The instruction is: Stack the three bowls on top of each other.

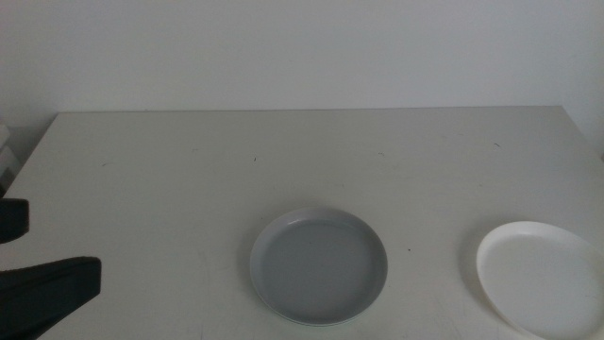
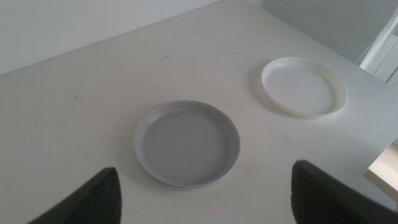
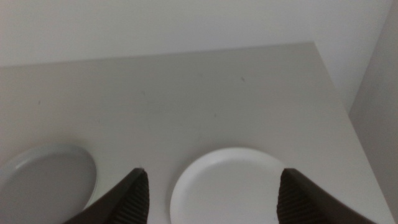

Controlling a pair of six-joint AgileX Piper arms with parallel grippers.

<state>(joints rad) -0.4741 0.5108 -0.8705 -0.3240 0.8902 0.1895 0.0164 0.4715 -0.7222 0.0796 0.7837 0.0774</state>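
Note:
Two of the bowls show. A grey bowl [image 1: 319, 267] [image 2: 186, 143] [image 3: 43, 180] sits near the table's front middle. A white bowl [image 1: 538, 279] [image 2: 303, 86] [image 3: 224, 186] lies apart from it at the front right, partly cut by the picture's edge. My left gripper [image 1: 28, 253] [image 2: 208, 196] hangs open and holds nothing at the left edge, well short of the grey bowl. My right gripper [image 3: 214, 199] is out of the middle view; its wrist view shows it open above the white bowl's near side, holding nothing.
The pale table [image 1: 283, 161] runs back to a white wall. Its right edge [image 3: 339, 93] lies close beside the white bowl. Light-coloured objects [image 1: 5, 151] stand at the far left edge.

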